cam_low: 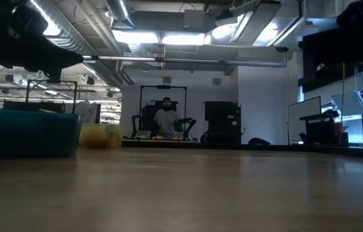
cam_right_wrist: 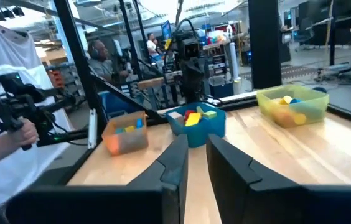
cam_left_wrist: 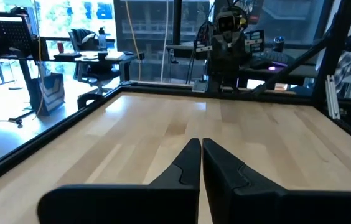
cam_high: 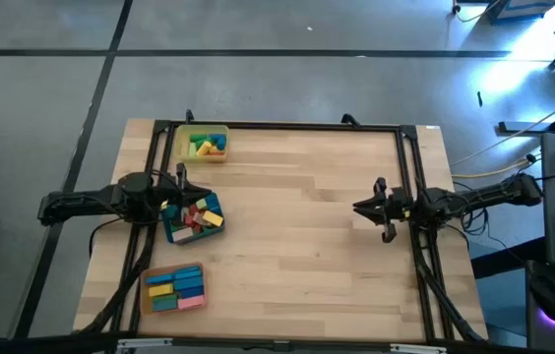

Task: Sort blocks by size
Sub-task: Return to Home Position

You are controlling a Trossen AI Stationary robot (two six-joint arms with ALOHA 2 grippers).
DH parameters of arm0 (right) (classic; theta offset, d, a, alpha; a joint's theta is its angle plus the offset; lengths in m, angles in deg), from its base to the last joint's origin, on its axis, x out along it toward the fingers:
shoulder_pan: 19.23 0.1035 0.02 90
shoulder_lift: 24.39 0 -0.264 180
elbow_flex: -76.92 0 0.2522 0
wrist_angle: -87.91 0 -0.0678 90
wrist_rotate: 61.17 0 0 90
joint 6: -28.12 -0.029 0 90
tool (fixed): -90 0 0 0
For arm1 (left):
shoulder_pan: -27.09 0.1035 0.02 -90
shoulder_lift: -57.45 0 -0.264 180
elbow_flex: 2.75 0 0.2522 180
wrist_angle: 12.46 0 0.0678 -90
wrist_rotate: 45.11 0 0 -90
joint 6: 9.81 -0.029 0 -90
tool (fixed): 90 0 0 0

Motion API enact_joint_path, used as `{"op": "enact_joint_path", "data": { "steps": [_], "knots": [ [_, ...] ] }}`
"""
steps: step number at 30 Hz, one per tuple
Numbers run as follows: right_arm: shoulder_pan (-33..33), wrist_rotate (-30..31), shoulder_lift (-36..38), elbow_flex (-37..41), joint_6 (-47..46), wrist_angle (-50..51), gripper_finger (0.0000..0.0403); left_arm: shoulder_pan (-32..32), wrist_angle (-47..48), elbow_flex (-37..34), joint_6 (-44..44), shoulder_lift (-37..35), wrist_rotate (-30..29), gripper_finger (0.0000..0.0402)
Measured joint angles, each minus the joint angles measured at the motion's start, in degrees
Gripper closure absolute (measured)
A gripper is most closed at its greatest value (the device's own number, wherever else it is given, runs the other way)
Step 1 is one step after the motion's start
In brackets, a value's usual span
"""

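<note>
High view: blocks (cam_high: pixel 192 216) lie in yellow tray (cam_right_wrist: pixel 294 113), blue tray (cam_right_wrist: pixel 198 134), orange tray (cam_right_wrist: pixel 126 140); left tool (cam_left_wrist: pixel 200 144) closed, right tool (cam_right_wrist: pixel 192 142) slightly parted.

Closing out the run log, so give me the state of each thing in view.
Left gripper: jaws shut, empty, near the blue tray.
Right gripper: jaws slightly apart, empty, at the table's right side.
Yellow tray: holds blocks.
Blue tray: holds blocks, piled loosely.
Orange tray: holds blocks in rows.
Blocks: all that show lie in trays.
</note>
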Motion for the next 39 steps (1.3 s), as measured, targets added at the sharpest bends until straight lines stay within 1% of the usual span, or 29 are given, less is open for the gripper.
{"op": "enact_joint_path", "data": {
  "steps": [4, 8, 10, 14, 20, 25, 39],
  "knots": [
    [0.0, 1.6, 8.0, 0.0, 0.6, 10.1, 0.0343, 0.0, 1.3, 0.0, -0.8, 0.0, -0.5, 0.0401],
    [0.0, 1.6, 15.8, 0.0, 1.1, 19.3, 0.0343, 0.0, 1.4, 0.1, -2.2, 0.0, -1.7, 0.0401],
    [0.0, 1.6, 19.2, -0.1, 2.0, 22.4, 0.0343, 0.0, 1.4, 0.1, -2.6, 0.0, -2.5, 0.0401],
    [0.0, 1.8, 18.9, -0.2, 3.3, 23.2, 0.0343, 0.0, 0.7, -0.1, -2.5, 0.0, -2.8, 0.0401],
    [0.0, 2.1, 18.4, 0.0, 5.0, 22.9, 0.0343, 0.0, -3.9, -1.6, -3.4, 0.2, -3.2, 0.0400],
    [0.0, 2.0, 18.2, 0.1, 5.1, 23.1, 0.0343, 0.0, -4.0, -1.7, -7.3, 0.3, -3.6, 0.0397],
    [0.0, 1.9, 18.2, 0.2, 5.0, 23.1, 0.0343, 0.0, -4.0, -1.7, -7.2, 0.3, -3.6, 0.0395]
  ]
}}
